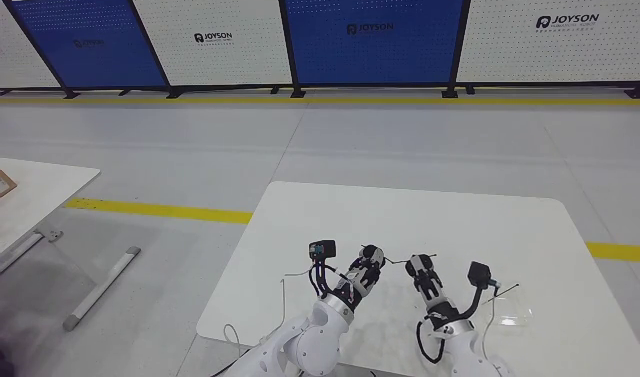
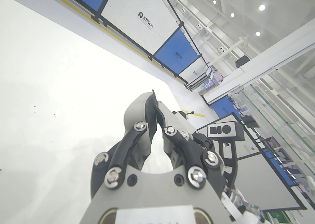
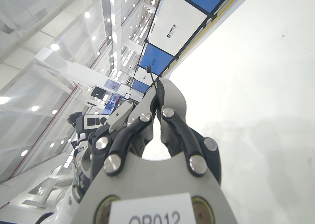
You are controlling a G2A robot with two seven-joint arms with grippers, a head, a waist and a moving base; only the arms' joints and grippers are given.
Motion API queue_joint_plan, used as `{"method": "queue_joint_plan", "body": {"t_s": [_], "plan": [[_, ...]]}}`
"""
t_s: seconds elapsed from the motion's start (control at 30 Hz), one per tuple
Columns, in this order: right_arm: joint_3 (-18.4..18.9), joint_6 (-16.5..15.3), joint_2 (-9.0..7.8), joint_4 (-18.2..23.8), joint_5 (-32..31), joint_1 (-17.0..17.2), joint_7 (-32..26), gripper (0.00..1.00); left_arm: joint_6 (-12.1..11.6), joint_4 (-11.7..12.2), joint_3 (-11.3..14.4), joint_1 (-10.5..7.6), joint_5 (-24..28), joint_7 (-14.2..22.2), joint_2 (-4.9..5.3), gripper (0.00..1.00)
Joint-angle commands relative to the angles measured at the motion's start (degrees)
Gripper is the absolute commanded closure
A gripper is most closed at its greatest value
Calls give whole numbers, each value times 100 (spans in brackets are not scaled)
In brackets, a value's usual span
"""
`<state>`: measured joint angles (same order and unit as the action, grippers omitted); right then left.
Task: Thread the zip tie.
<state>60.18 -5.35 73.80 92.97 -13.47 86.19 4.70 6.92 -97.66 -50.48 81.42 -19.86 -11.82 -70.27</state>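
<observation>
The black zip tie [image 1: 397,261] spans the small gap between my two grippers above the white table [image 1: 450,227]. My right gripper [image 3: 157,93] is shut on the zip tie [image 3: 150,74], whose square head sticks out past the fingertips. My left gripper [image 2: 155,103] is shut too, and a thin black sliver of the zip tie [image 2: 152,92] pokes out of its tips. In the top view the left gripper [image 1: 372,256] and the right gripper [image 1: 418,266] face each other near the table's front. The right gripper [image 2: 181,115] also appears beyond the left one.
The table's bare white top stretches far beyond the grippers. A clear plastic piece [image 1: 520,322] lies near the front right edge. Another white table [image 1: 40,192] stands off to the left across the floor.
</observation>
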Motion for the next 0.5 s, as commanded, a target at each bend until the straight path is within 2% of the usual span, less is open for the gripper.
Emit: {"method": "queue_joint_plan", "body": {"t_s": [0.0, 0.37, 0.47], "plan": [[-5, 0, 11, -25, -16, -17, 2, 100, 0, 0, 0, 0, 0, 0, 0, 100], [-9, -25, 20, -40, -53, -27, 23, 100, 3, 7, -4, 2, 7, 1, -1, 100], [-9, -25, 20, -40, -53, -27, 23, 100, 102, 32, -11, -13, 117, -5, -32, 100]]}}
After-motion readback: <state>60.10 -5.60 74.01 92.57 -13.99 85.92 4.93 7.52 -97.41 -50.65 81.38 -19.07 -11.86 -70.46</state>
